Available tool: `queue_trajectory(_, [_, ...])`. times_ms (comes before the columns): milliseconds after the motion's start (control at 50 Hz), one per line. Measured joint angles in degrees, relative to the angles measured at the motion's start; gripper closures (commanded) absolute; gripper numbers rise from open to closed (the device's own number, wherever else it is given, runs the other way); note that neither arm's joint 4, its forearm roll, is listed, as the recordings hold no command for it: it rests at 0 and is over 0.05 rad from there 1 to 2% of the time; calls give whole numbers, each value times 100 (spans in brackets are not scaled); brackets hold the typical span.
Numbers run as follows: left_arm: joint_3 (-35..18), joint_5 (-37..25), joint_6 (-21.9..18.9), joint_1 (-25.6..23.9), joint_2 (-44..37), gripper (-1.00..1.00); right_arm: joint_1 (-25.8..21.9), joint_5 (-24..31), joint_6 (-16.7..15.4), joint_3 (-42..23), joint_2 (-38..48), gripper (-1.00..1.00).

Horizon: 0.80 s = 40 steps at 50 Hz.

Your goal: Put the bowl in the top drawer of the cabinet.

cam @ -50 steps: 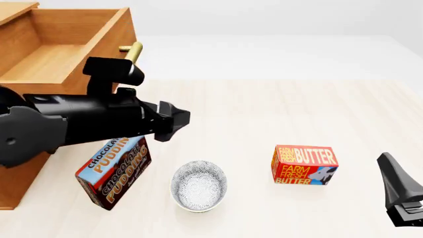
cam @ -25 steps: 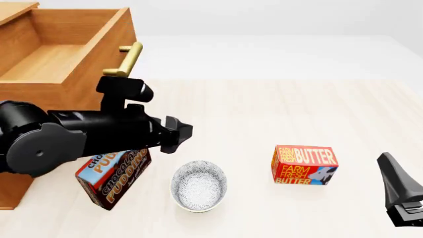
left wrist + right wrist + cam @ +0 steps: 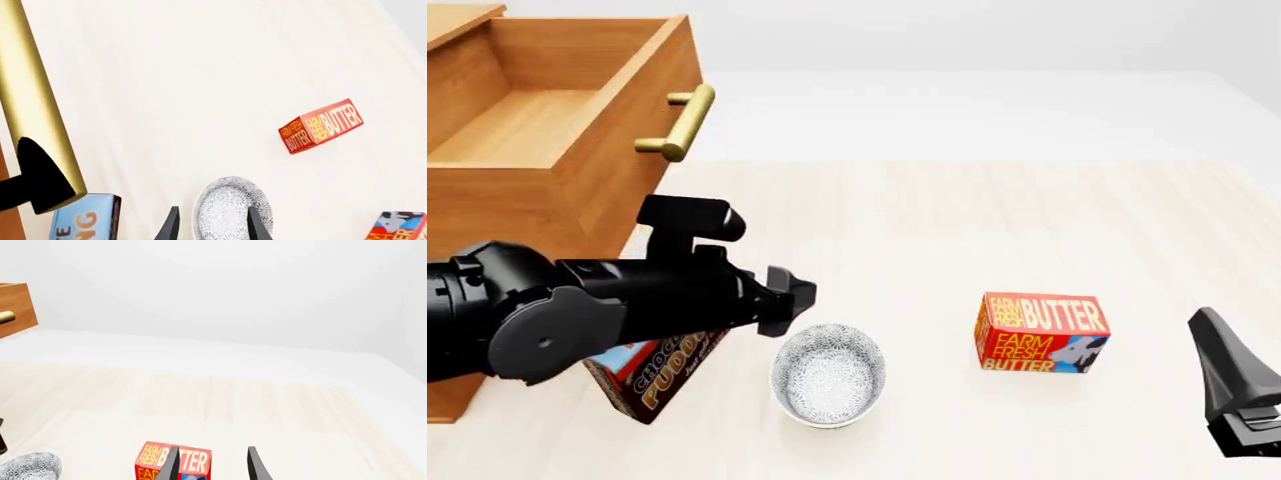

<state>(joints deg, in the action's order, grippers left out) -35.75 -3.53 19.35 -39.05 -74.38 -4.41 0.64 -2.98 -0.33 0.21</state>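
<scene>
The small round white bowl with fine grey-blue floral pattern [image 3: 827,375] sits near the pale wooden table's [image 3: 988,220] near edge — just ahead of the left gripper [image 3: 210,227], whose empty fingers [image 3: 169,227] are spread about bowl-wide. The right gripper [image 3: 212,465] hangs apart, fingers parted.

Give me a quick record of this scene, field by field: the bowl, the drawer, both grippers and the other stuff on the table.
bowl: bowl upright on the table, not held
top drawer: top drawer pulled open, nothing visible inside
left gripper: left gripper open, just above the bowl's far-left rim
right gripper: right gripper open, off to the right, holding nothing
other items: butter box right of bowl; pudding box left of bowl, partly under left arm
</scene>
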Motion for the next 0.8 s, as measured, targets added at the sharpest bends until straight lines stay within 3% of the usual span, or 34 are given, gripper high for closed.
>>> queue_trajectory(800, [432, 916, 619, -78, -829, -100, -1, 2, 3, 2, 0, -100])
